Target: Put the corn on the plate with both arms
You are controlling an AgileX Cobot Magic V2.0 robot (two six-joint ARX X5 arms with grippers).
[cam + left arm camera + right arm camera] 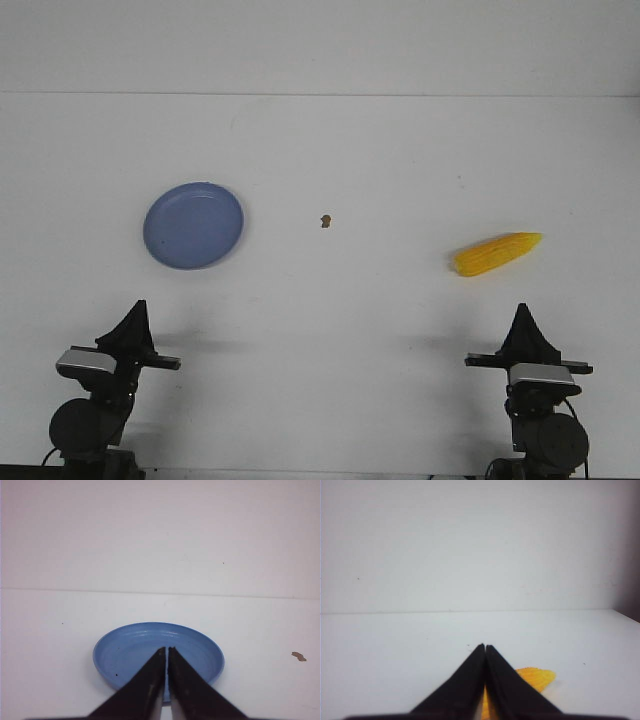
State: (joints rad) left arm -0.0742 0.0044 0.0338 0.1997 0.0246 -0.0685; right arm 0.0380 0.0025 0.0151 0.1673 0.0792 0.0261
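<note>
A yellow corn cob [495, 253] lies on the white table at the right, its pointed end toward the far right. The round blue plate [193, 225] sits at the left with nothing in it. My left gripper [136, 309] is near the table's front edge, well short of the plate, jaws shut on nothing. My right gripper [522, 312] is at the front right, short of the corn, also shut and holding nothing. In the left wrist view the plate [130, 647] shows beyond the closed gripper [166, 650]. In the right wrist view the corn [536, 678] is partly hidden behind the closed gripper [484, 646].
A tiny brown speck [325, 221] lies on the table between plate and corn, also seen as the speck [298, 656] in the left wrist view. The white table [330, 320] meets a white wall at the back.
</note>
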